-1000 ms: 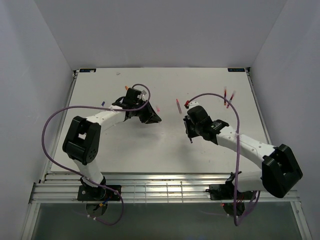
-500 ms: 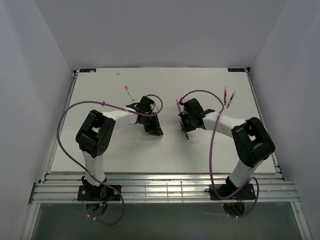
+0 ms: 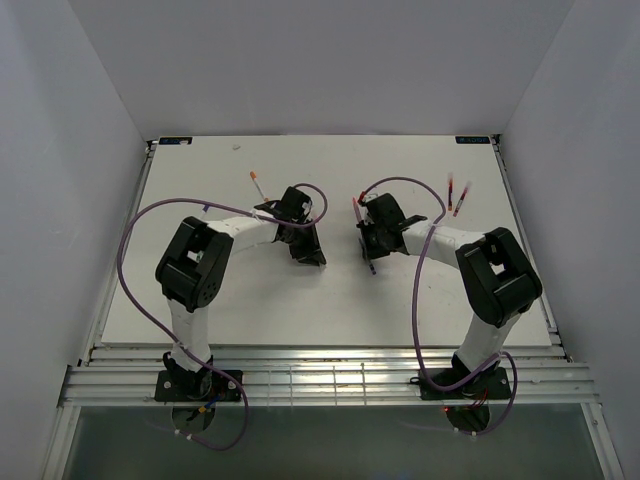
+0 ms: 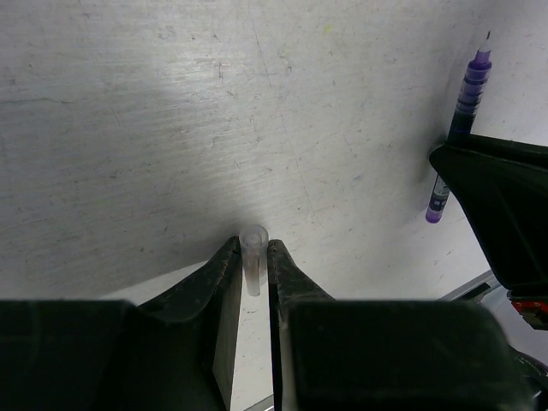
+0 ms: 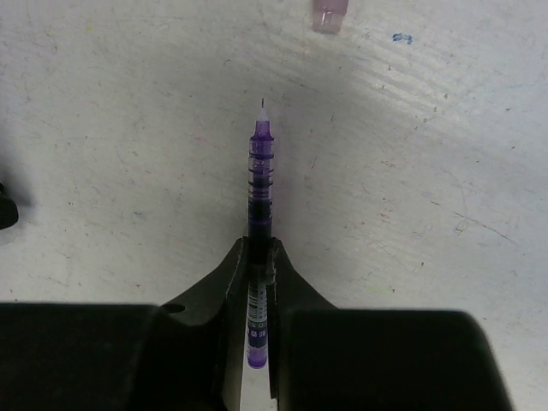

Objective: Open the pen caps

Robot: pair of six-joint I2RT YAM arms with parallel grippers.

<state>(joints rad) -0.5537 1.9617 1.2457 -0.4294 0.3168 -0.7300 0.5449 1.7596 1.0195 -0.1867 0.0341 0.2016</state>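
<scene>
My left gripper [image 3: 314, 256] [image 4: 253, 248] is shut on a pale translucent pen cap [image 4: 253, 257], held just above the table. My right gripper [image 3: 368, 250] [image 5: 259, 248] is shut on the barrel of a purple pen [image 5: 259, 171]. The pen's bare tip points away from the fingers. That pen also shows in the left wrist view [image 4: 460, 120], beside the right gripper's black body. The two grippers stand a short way apart near the table's middle. A pink cap [image 5: 330, 17] lies on the table beyond the pen tip.
An orange-tipped pen [image 3: 258, 185] lies behind the left arm. A reddish pen [image 3: 355, 211] lies just behind the right gripper. Two red pens [image 3: 456, 196] lie at the back right. Purple cables loop over both arms.
Over the last second both arms have folded in and the grippers have come closer together near the table's middle. In the last half second they have hardly moved.
</scene>
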